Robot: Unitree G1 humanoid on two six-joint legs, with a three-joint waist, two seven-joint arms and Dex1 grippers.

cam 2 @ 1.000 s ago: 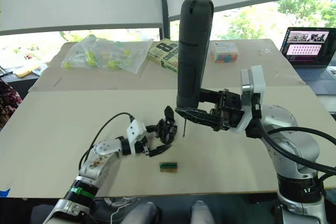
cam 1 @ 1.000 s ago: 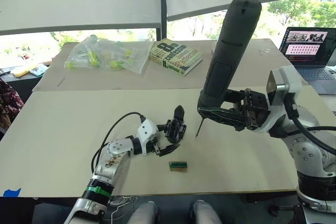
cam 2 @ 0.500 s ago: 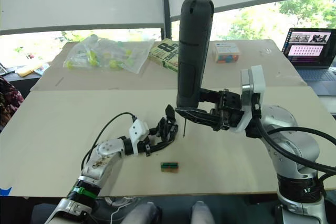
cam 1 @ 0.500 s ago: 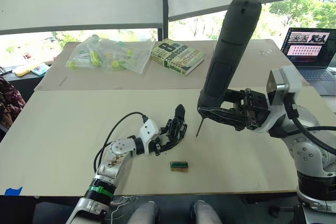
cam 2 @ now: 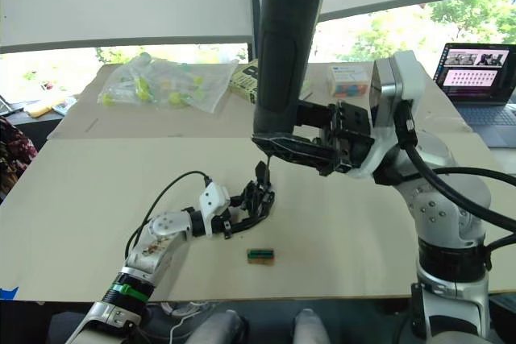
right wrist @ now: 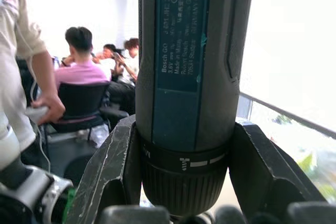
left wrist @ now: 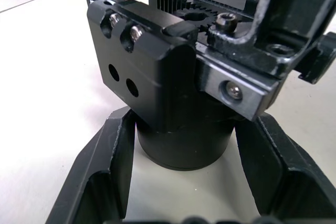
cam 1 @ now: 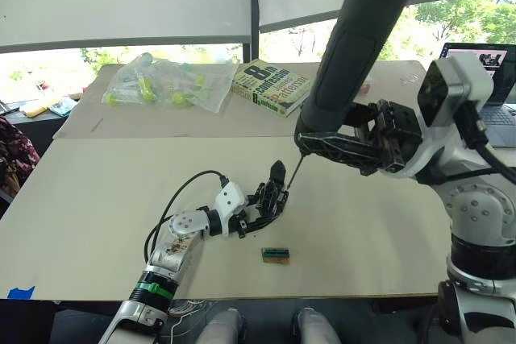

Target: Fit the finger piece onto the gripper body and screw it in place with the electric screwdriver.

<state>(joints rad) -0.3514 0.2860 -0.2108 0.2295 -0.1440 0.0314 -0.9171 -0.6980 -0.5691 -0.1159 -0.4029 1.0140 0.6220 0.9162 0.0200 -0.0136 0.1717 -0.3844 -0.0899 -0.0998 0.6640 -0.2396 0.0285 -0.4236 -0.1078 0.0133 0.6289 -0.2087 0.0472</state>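
Nearest the table's front edge [cam 1: 339, 294], a small green-and-brown block [cam 1: 274, 254] lying flat, apart from everything else. Just behind it, left gripper [cam 1: 260, 217] low over the tabletop, fingers [left wrist: 102, 171] closed narrowly around the round dark base of the gripper body [cam 1: 272, 197], one on each side of that base in the left wrist view, pressed against it or nearly so. Gripper body standing upright, pointed black finger sticking up, screw heads and a toothed rack visible on its upper block. Finger piece not told apart as a separate part. Above and to the right, right gripper [cam 1: 337, 144] clamped on the lower collar of the electric screwdriver [cam 1: 355, 46], held tilted with its rounded end up and out of view; thin metal bit [cam 1: 295, 170] slanting down, tip beside the right side of the gripper body, below the top of its upright finger, contact impossible to confirm. Farther back, a book [cam 1: 270, 86] and a clear bag of yellow-green items [cam 1: 165, 84]. At far right, an open laptop [cam 1: 484, 78].
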